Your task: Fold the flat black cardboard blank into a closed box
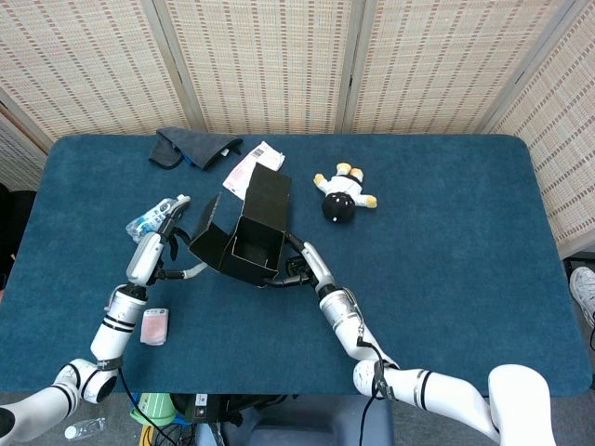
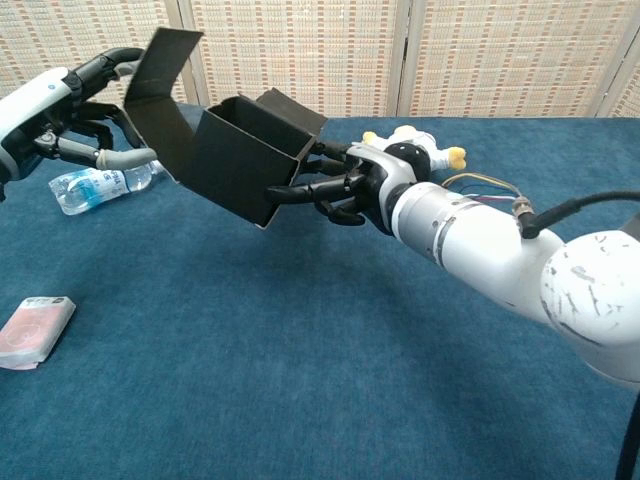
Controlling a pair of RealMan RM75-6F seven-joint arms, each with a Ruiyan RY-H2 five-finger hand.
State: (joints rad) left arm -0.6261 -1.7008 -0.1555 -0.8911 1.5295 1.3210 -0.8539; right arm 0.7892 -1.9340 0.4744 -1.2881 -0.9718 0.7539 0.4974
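Note:
The black cardboard box [image 1: 249, 243] [image 2: 232, 168] is partly folded, open on top and held tilted above the blue table [image 1: 446, 242]. My right hand [image 1: 291, 267] [image 2: 340, 186] grips its right wall, fingers spread along the side. A long side flap [image 1: 206, 228] [image 2: 160, 82] stands up at the box's left. My left hand [image 1: 154, 253] [image 2: 78, 112] is at that flap with fingers apart, upper fingertips behind it and the thumb at its lower edge. A back flap [image 1: 267, 190] rises behind the opening.
A water bottle [image 1: 152, 217] [image 2: 96, 183] lies just behind my left hand. A small pink-white packet [image 1: 153, 326] [image 2: 34, 331] lies near the front left. A plush toy [image 1: 343, 194] [image 2: 418, 146], a dark cloth [image 1: 186, 149] and a white pouch [image 1: 251, 168] lie further back.

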